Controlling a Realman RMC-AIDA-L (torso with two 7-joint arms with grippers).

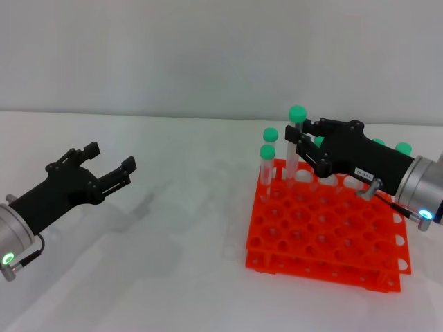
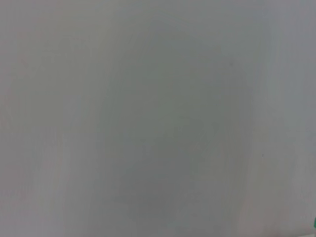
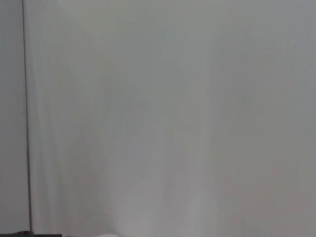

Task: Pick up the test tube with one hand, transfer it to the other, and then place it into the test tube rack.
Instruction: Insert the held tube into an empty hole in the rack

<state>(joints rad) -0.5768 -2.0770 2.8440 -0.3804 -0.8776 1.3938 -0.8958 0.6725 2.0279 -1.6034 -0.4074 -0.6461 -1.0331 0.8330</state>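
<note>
Matte white table [image 1: 173, 228]; orange gridded rack [image 1: 325, 235]; right claw [image 1: 296, 138] above.

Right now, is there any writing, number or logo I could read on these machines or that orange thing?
Small white label on the right gripper: dark marks, too small to read.
Left gripper: no text seen.
Test tube rack: no text seen.
Both wrist views: blank, no writing.

The head view looks forward and down from above onto the white surface [image 1: 187, 207], taking in both arms and the orange rack [image 1: 325, 235]. Both wrist views face only blank pale grey, sharing nothing recognisable with the head view.
</note>
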